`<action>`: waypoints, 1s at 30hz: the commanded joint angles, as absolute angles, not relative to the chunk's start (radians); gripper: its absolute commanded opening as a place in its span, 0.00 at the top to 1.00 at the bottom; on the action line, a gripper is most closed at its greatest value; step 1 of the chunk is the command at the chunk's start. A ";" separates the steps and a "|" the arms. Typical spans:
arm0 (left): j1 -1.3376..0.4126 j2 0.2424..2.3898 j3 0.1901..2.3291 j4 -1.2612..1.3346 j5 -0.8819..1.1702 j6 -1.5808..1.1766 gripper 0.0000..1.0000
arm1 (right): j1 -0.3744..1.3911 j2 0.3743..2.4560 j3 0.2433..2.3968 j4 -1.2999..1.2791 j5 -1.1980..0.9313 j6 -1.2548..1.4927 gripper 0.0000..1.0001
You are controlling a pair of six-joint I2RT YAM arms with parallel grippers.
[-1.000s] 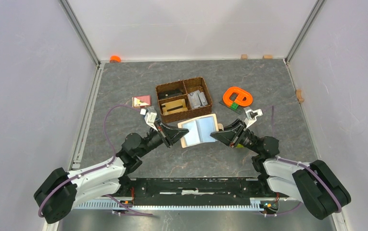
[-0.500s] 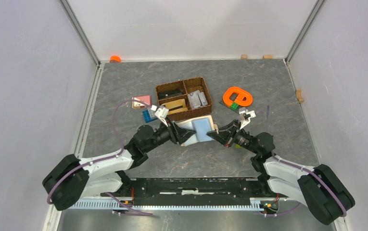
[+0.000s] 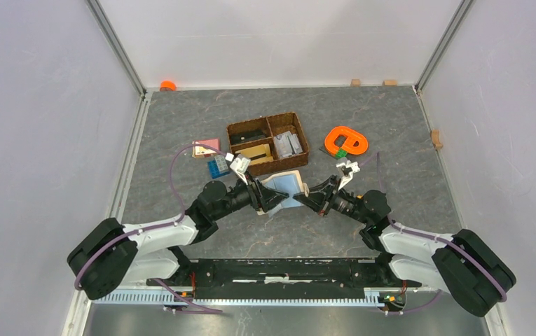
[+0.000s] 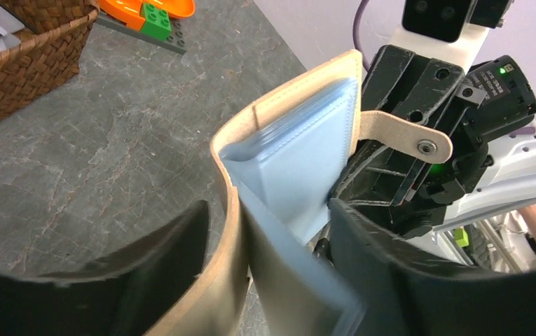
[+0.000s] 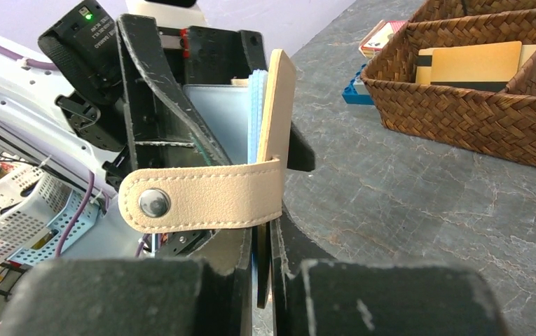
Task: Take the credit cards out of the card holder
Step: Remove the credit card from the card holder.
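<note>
The card holder (image 4: 289,164) hides its pocket contents between blue-grey leaves; its near end is cut off. The fingers (image 4: 146,280) of the left gripper (image 4: 268,210) are blurred. The woven basket (image 5: 461,119) is cut off by the frame edge.

Matt beige leather-like card holder (image 5: 275,105), smooth pale blue lining (image 4: 300,175), shiny metal snap (image 5: 154,203); rough woven brown basket (image 5: 461,119); matt grey stone-veined table (image 5: 405,203).

Half-folded beige card holder (image 3: 287,187), pale blue-grey lining

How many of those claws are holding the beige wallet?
1: the left gripper is still closing on one flap of the card holder; the right gripper clamps the other, by the snap tab.
</note>
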State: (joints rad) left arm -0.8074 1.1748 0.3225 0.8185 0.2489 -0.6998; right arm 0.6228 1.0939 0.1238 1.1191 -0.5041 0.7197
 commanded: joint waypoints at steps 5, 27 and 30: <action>-0.810 1.121 0.378 0.735 0.185 -0.671 0.89 | 0.641 1.077 0.175 1.107 -0.502 0.662 0.67; -0.810 1.060 0.368 0.673 0.122 -0.652 0.98 | 0.638 0.964 0.176 0.993 -0.458 0.587 0.76; -0.810 1.058 0.377 0.634 0.096 -0.647 0.98 | 0.638 0.972 0.176 1.018 -0.480 0.598 0.70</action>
State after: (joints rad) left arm -0.8139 1.0649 0.3412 0.6804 0.1806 -0.6975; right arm 0.6327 0.9825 0.1448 0.9291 -0.4324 0.5968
